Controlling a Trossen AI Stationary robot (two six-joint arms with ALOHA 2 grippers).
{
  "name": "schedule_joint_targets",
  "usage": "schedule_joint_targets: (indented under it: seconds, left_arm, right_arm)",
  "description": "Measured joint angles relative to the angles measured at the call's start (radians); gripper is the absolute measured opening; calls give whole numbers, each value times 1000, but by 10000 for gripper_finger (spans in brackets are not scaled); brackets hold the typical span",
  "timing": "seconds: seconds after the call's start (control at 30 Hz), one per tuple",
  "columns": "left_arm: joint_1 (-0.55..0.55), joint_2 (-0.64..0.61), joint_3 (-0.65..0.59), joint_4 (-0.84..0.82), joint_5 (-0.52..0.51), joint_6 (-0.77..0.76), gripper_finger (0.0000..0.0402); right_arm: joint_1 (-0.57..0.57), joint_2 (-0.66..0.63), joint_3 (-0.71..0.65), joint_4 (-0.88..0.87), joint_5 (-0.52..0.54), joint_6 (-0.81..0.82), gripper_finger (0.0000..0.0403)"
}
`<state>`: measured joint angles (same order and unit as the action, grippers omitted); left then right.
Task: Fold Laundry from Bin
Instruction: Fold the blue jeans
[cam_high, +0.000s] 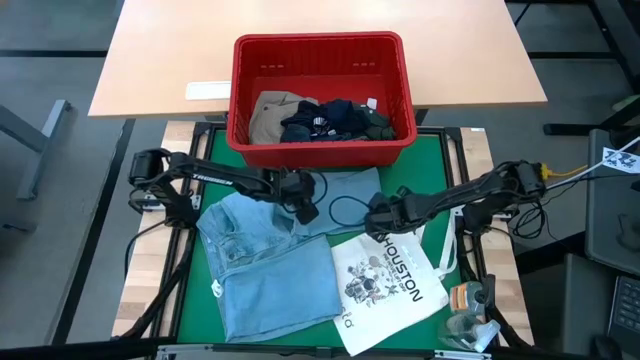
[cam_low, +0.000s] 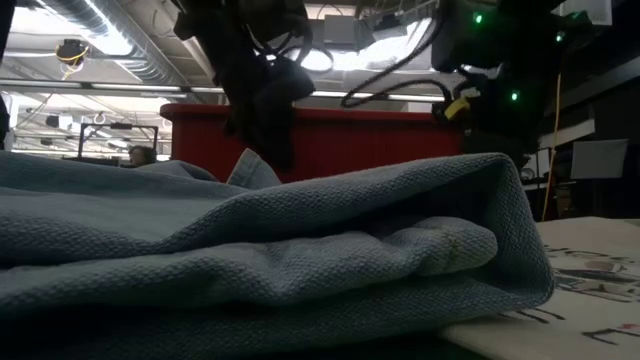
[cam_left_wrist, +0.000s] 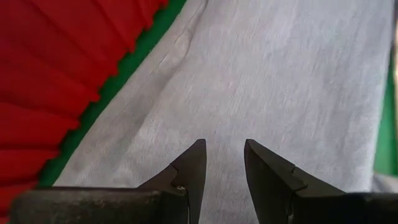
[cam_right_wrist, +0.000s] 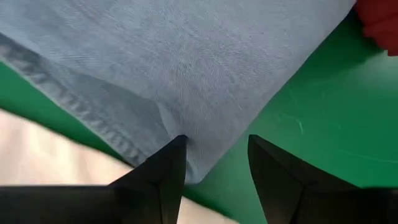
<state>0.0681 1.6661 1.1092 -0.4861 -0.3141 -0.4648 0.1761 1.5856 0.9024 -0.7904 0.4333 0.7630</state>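
Observation:
A light blue denim garment (cam_high: 270, 260) lies spread and partly folded on the green mat (cam_high: 440, 170), with its far part (cam_high: 350, 190) reaching toward the bin. My left gripper (cam_high: 306, 208) hangs open over that far part (cam_left_wrist: 267, 81), close to the bin wall (cam_left_wrist: 43, 93). My right gripper (cam_high: 375, 225) stands open over the garment's right hemmed edge (cam_right_wrist: 93, 112), with one finger over cloth and the other over bare mat (cam_right_wrist: 323, 124). The red bin (cam_high: 240, 90) at the far side holds khaki (cam_high: 268, 115), navy (cam_high: 325, 120) and dark green (cam_high: 380, 125) laundry.
A white tote bag printed "HOUSTON" (cam_high: 385, 280) lies on the mat's near right, beside the denim. Small items (cam_high: 470, 315) sit at the near right corner. A black cable loop (cam_high: 345, 210) hangs between the two grippers. A wooden table (cam_high: 170, 60) carries the bin.

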Motion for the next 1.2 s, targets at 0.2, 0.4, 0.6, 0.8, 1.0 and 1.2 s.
schedule_joint_targets:
  seconds: [0.2,0.4,0.6,0.8,1.0,1.2]
  left_arm:
    - [1,78,0,4,-18,-5,104]
    - [14,154,0,2,-90,3,104]
    - [52,175,0,2,-135,12,104]
    - [89,175,0,1,-193,54,104]
    - [102,156,0,4,-192,55,104]
    - [91,75,0,17,-131,51,104]
  right_arm:
    - [0,88,0,-5,-9,-1,170]
    - [0,102,3,-19,-63,-114,170]
    - [0,97,3,-101,-94,-248,170]
    - [0,97,0,-175,-112,-300,170]
    - [0,54,-2,-201,-104,-302,170]
    - [0,-40,-2,-224,-127,-300,170]
